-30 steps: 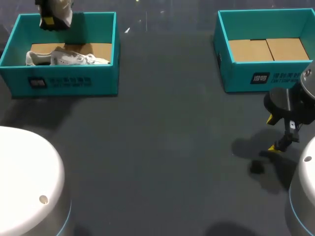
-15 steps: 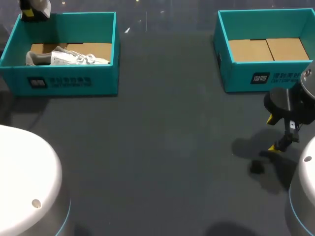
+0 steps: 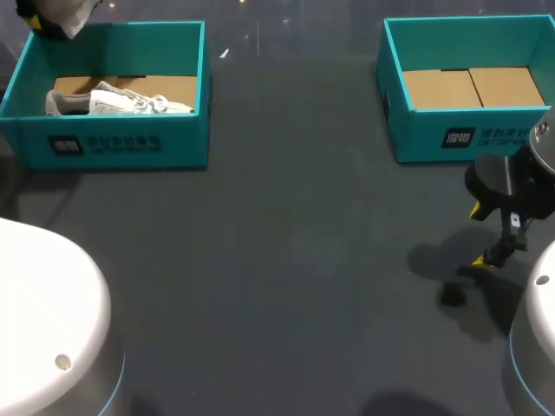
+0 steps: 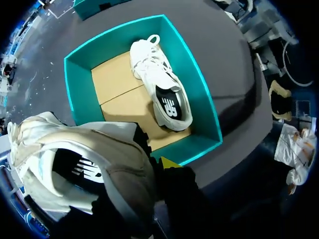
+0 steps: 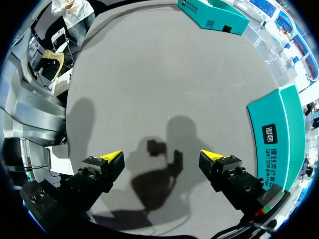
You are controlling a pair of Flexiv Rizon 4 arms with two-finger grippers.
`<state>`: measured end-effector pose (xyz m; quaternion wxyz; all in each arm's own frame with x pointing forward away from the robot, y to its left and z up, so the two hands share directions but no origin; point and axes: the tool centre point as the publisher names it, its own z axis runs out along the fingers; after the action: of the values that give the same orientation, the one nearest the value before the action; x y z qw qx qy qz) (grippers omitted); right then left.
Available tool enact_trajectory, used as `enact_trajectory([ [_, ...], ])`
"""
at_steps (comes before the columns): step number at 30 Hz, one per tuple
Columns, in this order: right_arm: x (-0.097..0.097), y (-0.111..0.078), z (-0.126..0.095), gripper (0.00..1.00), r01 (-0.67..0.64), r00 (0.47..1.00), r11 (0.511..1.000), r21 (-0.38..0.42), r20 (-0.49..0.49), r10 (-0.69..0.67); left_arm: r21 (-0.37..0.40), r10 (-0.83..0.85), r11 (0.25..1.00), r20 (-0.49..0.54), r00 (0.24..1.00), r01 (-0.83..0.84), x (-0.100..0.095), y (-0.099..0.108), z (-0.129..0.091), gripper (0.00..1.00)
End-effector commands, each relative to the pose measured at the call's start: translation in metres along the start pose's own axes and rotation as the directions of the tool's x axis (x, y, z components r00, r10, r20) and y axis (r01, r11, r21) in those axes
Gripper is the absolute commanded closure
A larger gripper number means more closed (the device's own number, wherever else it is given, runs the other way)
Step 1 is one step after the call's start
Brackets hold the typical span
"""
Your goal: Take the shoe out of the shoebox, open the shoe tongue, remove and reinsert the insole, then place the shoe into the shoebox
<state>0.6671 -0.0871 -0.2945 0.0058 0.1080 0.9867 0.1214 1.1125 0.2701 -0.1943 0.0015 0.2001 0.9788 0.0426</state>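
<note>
A second teal box [image 3: 434, 139] with a cardboard floor stands at the far right of the dark table [image 3: 286, 260].

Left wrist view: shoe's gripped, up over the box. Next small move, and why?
Probably lower the shoe into the left shoebox beside the other sneaker: the left gripper holds it above the shoebox, while the right gripper hangs open.

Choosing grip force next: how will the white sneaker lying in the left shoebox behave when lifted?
The sneaker is probably light; its soft-looking upper likely gives, while the thick sole stays stiff. Loose laces may dangle and snag the shoebox wall.
</note>
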Motion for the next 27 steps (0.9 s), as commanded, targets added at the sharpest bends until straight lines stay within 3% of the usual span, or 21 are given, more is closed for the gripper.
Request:
enact_trajectory([
  [1, 0.001, -0.001, 0.0, 0.0, 0.0, 1.0, 1.0, 0.0, 0.002, 0.0, -0.062, 0.153, 0.987, 0.057, 0.987, -0.15, 0.011, -0.006, -0.002, 1.0],
  [4, 0.001, -0.001, 0.0, 0.0, 0.0, 1.0, 1.0, 0.0, 0.002, 0.0, -0.049, 0.252, 0.967, 0.076, 0.965, -0.249, 0.005, -0.003, 0.0, 1.0],
  [7, 0.001, -0.001, 0.0, 0.0, 0.0, 1.0, 1.0, 0.0, 0.002, 0.0, 0.014, 0.424, 0.904, 0.097, 0.901, -0.427, -0.005, 0.01, 0.003, 1.0],
  [12, 0.001, -0.001, 0.0, 0.0, 0.0, 1.0, 1.0, 0.0, 0.002, 0.0, -0.01, 0.717, 0.692, 0.116, 0.687, -0.721, -0.006, 0.019, 0.005, 1.0],
  [21, 0.001, -0.001, 0.0, 0.0, 0.0, 1.0, 1.0, 0.0, 0.002, 0.0, -0.013, 0.713, 0.698, 0.101, 0.694, -0.716, -0.007, 0.02, 0.006, 1.0],
  [27, 0.001, -0.001, 0.0, 0.0, 0.0, 1.0, 1.0, 0.0, 0.002, 0.0, -0.046, 0.772, 0.635, 0.065, 0.633, -0.771, -0.018, 0.028, 0.012, 1.0],
])
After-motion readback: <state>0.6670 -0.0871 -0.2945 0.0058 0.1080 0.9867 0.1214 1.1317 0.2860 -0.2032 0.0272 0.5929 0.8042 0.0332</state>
